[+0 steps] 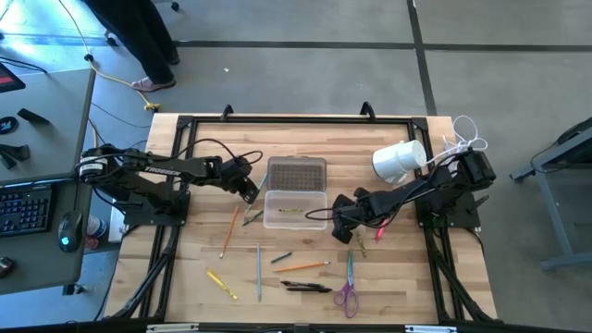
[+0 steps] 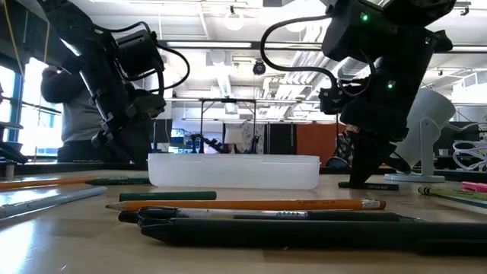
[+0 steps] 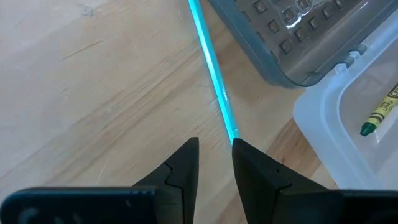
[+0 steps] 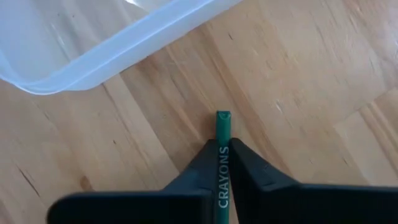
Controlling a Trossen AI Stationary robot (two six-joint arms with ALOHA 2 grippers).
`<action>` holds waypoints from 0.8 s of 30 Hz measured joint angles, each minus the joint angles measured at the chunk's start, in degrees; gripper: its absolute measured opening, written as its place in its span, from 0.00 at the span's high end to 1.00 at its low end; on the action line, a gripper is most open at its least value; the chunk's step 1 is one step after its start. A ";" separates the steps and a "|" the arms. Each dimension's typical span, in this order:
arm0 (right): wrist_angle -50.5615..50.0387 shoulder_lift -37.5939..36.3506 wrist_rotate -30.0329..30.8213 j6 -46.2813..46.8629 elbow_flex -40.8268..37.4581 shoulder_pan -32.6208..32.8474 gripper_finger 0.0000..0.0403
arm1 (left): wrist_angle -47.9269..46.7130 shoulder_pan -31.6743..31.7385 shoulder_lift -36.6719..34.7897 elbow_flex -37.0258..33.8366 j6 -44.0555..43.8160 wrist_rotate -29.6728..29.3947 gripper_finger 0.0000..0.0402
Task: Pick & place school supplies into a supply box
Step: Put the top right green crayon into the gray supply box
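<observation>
Green wax crayon [image 4: 222, 146], its paper wrapper printed CRAYONS, sits clamped between the fingers of the right gripper [image 4: 222, 163], its blunt tip jutting ahead of them toward the clear plastic supply box [image 4: 118, 46]. The box rim lies just ahead of the crayon and off to one side, near but apart, and the crayon's long axis runs straight out from the gripper toward that rim rather than along it. By this reading the right arm is the one carrying out the step in hand, and its next move would call for lifting the crayon over the wall and turning it to lie along the box's length. In the overhead view the right gripper [image 1: 344, 225] hangs at the box's right end, while the left gripper [image 1: 248, 188] is at the box's left side, beside the textured grey lid [image 1: 296, 172] that lies folded open. The left gripper's fingers [image 3: 252, 171] stand slightly apart, holding nothing, with a thin turquoise pencil [image 3: 211, 68] lying on the wood between the fingertips and the lid. One yellow-and-green crayon [image 3: 379, 112] already rests inside the box. Other pencils and purple-handled scissors [image 1: 348, 289] lie on the table well apart from both grippers.
</observation>
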 joint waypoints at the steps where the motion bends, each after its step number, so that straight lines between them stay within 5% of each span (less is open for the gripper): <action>1: 0.00 -0.16 -0.01 -0.07 0.00 0.01 0.95 | 0.00 0.00 0.00 0.00 0.00 -0.01 0.67; 11: 3.83 -9.09 2.84 -3.04 -0.26 0.10 0.97 | -0.01 0.00 0.00 0.00 0.00 -0.02 0.67; 20: 36.46 -6.33 1.81 -25.71 -0.17 -0.97 0.98 | -0.02 0.00 0.00 0.00 0.00 -0.02 0.67; 24: 40.41 -2.47 1.06 -26.84 -0.09 -2.25 0.97 | -0.03 0.00 0.00 0.00 0.00 -0.02 0.67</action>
